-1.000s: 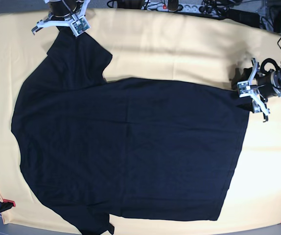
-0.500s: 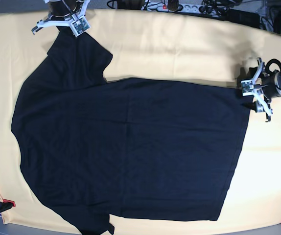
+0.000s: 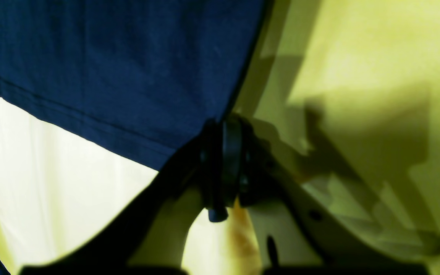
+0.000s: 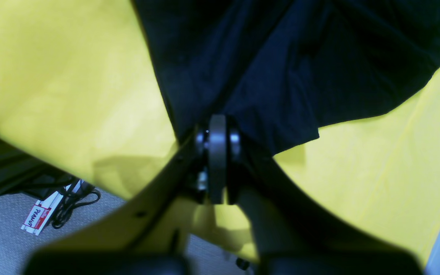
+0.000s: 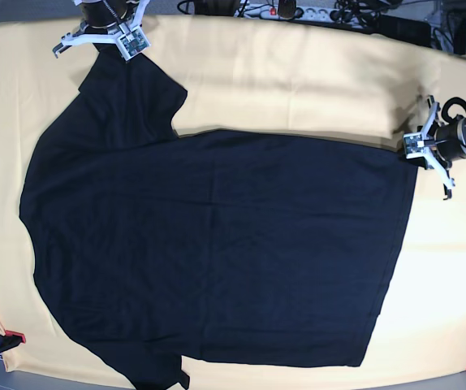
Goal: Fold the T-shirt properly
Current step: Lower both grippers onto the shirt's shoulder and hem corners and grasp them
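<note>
T-shirt [image 5: 217,252]: dark navy, spread flat across most of the yellow table cloth [image 5: 298,73], filling the centre and left of the base view. One sleeve points to the upper left, the other lies at the bottom edge near the lower left. Straight hem runs down the right side of the frame.

Left gripper [image 5: 418,154], at the right edge of the base view, sits on the upper hem corner. Left wrist view: the stitched hem [image 3: 71,118] runs diagonally down from the left, and the corner of the cloth ends right at the dark fingertips [image 3: 224,168], which are pressed together on it. Clamped on the T-shirt corner.

Right gripper [image 5: 107,36], upper left of the base view, sits at the tip of the upper sleeve. Right wrist view: fabric gathers in folds toward the fingertips [image 4: 217,152], which are drawn together on the sleeve edge. Clamped on the T-shirt.

Red clip [image 5: 15,336] at the cloth's lower left edge. Cables [image 5: 338,12] along the top of the frame.
</note>
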